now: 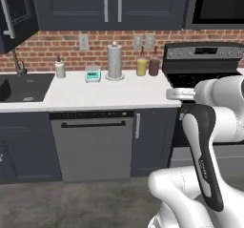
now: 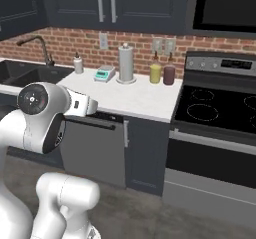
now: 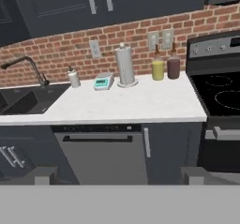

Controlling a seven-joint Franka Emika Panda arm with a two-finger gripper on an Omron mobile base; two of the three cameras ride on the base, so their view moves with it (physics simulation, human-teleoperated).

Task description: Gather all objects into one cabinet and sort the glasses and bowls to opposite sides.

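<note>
Dark charcoal-blue wall cabinets (image 1: 76, 5) with long silver bar handles (image 1: 106, 3) hang over the counter, their middle doors shut. At the upper left, one cabinet door (image 1: 16, 12) stands swung out at an angle. The glasses, the bowls and the other objects are out of view. My gripper (image 3: 119, 176) is open with nothing between its fingers, and its fingertips (image 3: 44, 175) rise wide apart at the bottom of the hand view. It faces the counter from some way back, level with the dishwasher. The arm (image 1: 205, 141) is folded close to the base.
On the white counter (image 1: 95, 96) stand a paper towel roll (image 1: 114, 60), a soap dispenser (image 1: 60, 68), a teal scale (image 1: 93, 73), a yellow bottle (image 1: 142, 65) and a dark red bottle (image 1: 154, 64). Sink (image 1: 21, 86) left, stove (image 2: 220, 108) right, dishwasher (image 1: 91, 143) below.
</note>
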